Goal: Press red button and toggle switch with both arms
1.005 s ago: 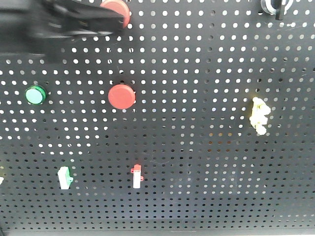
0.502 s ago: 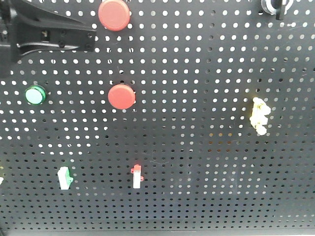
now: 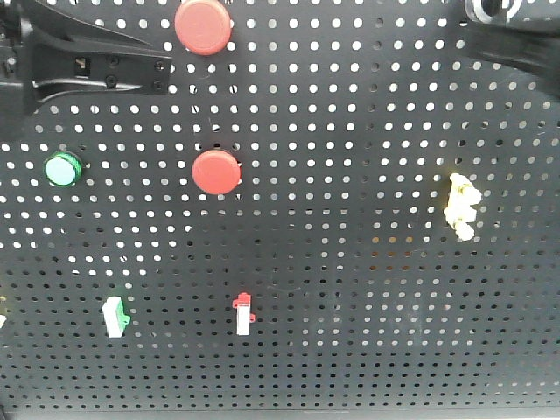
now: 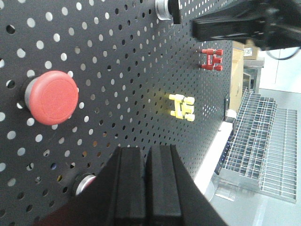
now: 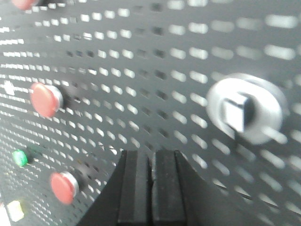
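A black perforated pegboard [image 3: 367, 289] fills the front view, with every control fixed to it; the left arm [image 3: 52, 61] reaches in at the upper left corner and the right arm [image 3: 521, 39] crosses the upper right corner. The left gripper [image 4: 146, 151] has its two fingers pressed together on nothing; the right gripper [image 5: 151, 154] is likewise clenched and empty, so each offers one blunt pushing tip.

The red button [image 3: 203, 24] sits at the board's top edge, just right of and above the left fingertips; in the left wrist view it lies up and to the left of the fingers, apart from them. The smaller red button [image 3: 215, 171] is below it, well apart, and is not the one wanted. The toggle switch [image 5: 245, 110], a stub inside a silver collar, is at the top right near the right fingers; that view is blurred, so contact cannot be judged. A green button [image 3: 63, 168] and a yellow clip [image 3: 460, 206] lie lower down.

The button looks like hard, smooth plastic, probably sprung and fixed fast; there is nothing to grasp, only a dome to push squarely at its middle, since an off-centre tip may skid off. The switch looks small and stiff; it likely wants a light sideways nudge on the stub, not the collar.
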Tool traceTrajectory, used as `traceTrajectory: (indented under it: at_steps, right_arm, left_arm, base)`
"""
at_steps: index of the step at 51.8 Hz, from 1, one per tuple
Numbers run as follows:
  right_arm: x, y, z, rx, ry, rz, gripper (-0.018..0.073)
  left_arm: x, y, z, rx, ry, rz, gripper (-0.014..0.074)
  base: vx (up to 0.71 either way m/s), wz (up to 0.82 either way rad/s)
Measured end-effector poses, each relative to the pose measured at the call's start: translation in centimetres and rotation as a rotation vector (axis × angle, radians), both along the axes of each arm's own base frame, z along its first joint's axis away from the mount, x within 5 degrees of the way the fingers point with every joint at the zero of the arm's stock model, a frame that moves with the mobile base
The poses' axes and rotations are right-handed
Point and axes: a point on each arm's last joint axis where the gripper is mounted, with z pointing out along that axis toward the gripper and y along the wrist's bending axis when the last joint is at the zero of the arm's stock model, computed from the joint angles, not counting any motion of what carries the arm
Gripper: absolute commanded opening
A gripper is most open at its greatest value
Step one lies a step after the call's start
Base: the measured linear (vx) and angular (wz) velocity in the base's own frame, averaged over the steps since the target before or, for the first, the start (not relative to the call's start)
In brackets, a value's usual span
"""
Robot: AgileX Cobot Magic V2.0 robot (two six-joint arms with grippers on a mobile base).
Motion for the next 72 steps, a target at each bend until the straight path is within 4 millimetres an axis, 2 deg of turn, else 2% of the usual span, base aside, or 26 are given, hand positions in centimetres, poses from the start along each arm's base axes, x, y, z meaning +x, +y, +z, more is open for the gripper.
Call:
traceTrajectory:
  at_steps: [14,44,66,72]
  right_arm:
    - [1.9,-0.2,-0.1,0.018,-0.008,-0.064,-0.0003]
    - [2.2,-0.4,-0.1,0.025,-0.015,-0.107,-0.0003]
    - [2.6,-0.5,-0.5,-0.051,-0.007,-0.153,-0.0003]
    - [3.0,-1.2,-0.7,-0.084,-0.013,-0.222,-0.0003]
  left_arm:
    - [0.0,0.0,0.0,0.0,0.0,0.0,0.0001]
    - [0.0,0.0,0.0,0.001,0.001,-0.001,0.0001]
    - [0.1,0.1,-0.1,0.021,-0.005,0.011,0.0001]
    - [0.1,0.1,-0.2,0.024,-0.004,0.01,0.0001]
  base:
    - [0.0,0.0]
    - [0.0,0.0]
    - [0.0,0.0]
    - [0.0,0.0]
